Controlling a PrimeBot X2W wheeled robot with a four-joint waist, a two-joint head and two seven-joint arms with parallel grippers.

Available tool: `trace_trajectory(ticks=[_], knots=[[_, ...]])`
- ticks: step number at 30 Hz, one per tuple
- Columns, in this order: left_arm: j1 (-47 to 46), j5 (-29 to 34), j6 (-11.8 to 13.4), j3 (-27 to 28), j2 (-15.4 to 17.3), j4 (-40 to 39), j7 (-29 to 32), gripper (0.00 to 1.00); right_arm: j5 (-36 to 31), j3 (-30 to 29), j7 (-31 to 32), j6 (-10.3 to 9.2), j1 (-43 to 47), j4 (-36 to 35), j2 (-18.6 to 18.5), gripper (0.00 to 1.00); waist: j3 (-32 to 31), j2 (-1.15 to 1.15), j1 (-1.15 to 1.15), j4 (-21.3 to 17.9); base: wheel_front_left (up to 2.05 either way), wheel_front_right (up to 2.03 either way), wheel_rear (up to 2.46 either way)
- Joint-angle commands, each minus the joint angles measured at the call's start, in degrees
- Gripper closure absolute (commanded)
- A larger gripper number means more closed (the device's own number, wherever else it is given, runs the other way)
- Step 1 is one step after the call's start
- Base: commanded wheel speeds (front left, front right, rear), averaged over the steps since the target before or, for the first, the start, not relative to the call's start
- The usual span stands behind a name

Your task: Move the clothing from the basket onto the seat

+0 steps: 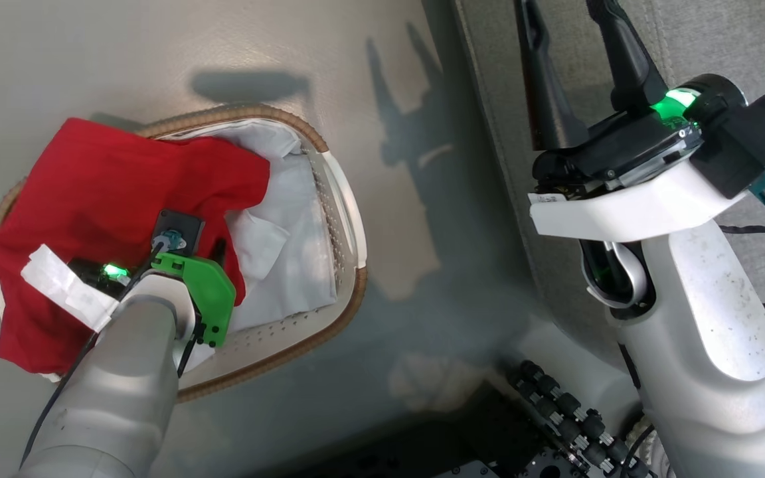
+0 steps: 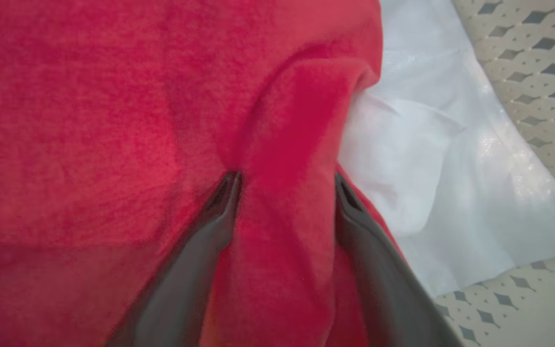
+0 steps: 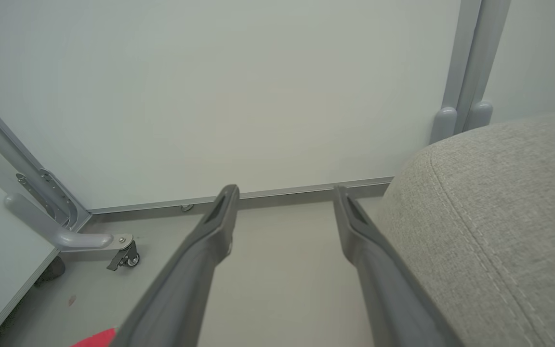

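Note:
The red clothing [image 1: 103,179] is heaped over the left half of the white basket [image 1: 348,199], which stands on the floor; a brown rim runs round the basket. The white liner [image 1: 296,219] lies bare on the basket's right side. My left arm reaches down into the heap. In the left wrist view my left gripper [image 2: 287,180] is open, its fingers [image 2: 224,202] pressed into the clothing [image 2: 89,120] with a raised fold between them. My right gripper [image 1: 575,40] stands open and holds nothing above the front edge of the grey seat [image 1: 721,40], well right of the basket.
Bare floor [image 1: 422,232] separates the basket from the seat. My wheeled base [image 1: 555,411] is at the bottom. The right wrist view shows a pale wall panel [image 3: 234,96], its castor foot [image 3: 123,255] and the seat's rounded corner [image 3: 499,202]. The basket's perforated wall [image 2: 537,72] is beside the liner [image 2: 427,159].

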Motion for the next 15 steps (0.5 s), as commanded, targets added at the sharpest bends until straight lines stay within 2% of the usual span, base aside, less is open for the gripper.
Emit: trace_trajectory(ticks=[1, 9, 15], knots=[[0.5, -0.4, -0.2, 0.1, -0.1, 0.3, -0.2, 1.0, 0.2, 0.2, 0.0, -0.06, 0.1, 0.4, -0.1, 0.0, -1.0, 0.0, -0.01, -0.3, 0.0, 0.0, 0.0], [5.1, -3.4, -0.6, 0.7, -1.8, 0.6, -3.4, 1.0, -1.2, 1.1, 0.0, -0.06, 2.7, 3.7, -0.1, 0.0, -9.0, 0.0, -0.01, 0.3, 0.0, 0.0, 0.0], [10.5, -5.7, -0.7, 0.0, -3.9, -1.4, -5.9, 1.0, -2.9, 0.8, 0.0, -0.06, 6.6, 7.2, -0.2, 0.0, -18.2, 0.0, -0.01, 2.5, 0.0, 0.0, 0.0]])
